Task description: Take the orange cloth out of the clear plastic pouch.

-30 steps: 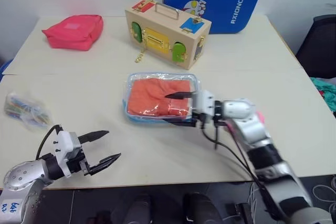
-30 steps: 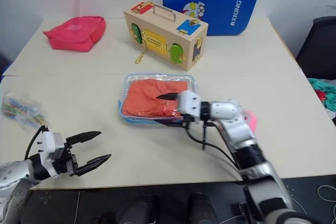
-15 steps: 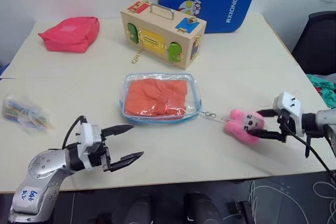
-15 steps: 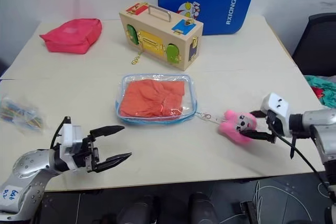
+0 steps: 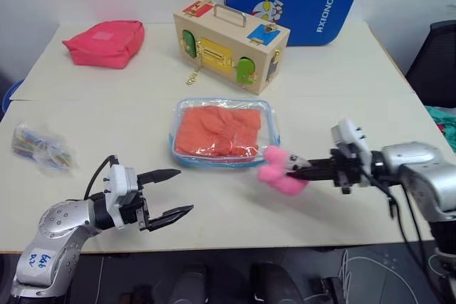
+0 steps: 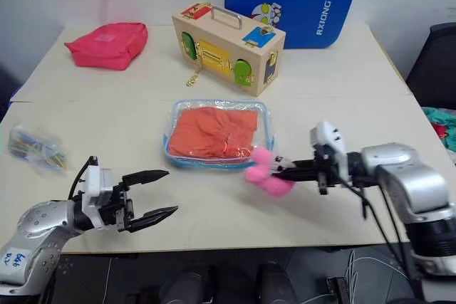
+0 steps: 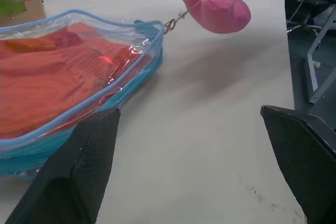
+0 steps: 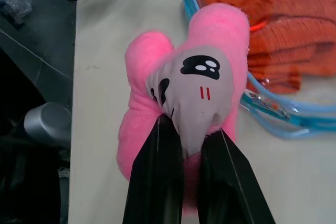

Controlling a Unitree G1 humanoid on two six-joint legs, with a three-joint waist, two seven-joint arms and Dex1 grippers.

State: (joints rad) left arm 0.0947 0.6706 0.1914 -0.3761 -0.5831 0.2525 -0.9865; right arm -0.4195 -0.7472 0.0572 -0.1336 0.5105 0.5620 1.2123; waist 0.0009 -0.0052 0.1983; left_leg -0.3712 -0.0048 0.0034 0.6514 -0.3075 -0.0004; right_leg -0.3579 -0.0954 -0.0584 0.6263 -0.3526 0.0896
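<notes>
In the head views, one clear plastic pouch lies flat on the surface with one orange cloth inside. The right pincer is clamped on one pink plush toy beside the pouch's near corner. The left pincer hangs wide apart, holding nothing.

The left wrist view shows a small chain joining toy and pouch.

The right wrist view shows both fingers squeezing the toy. The step looks like unzipping; next, a pull along the zipper, probably.
</notes>
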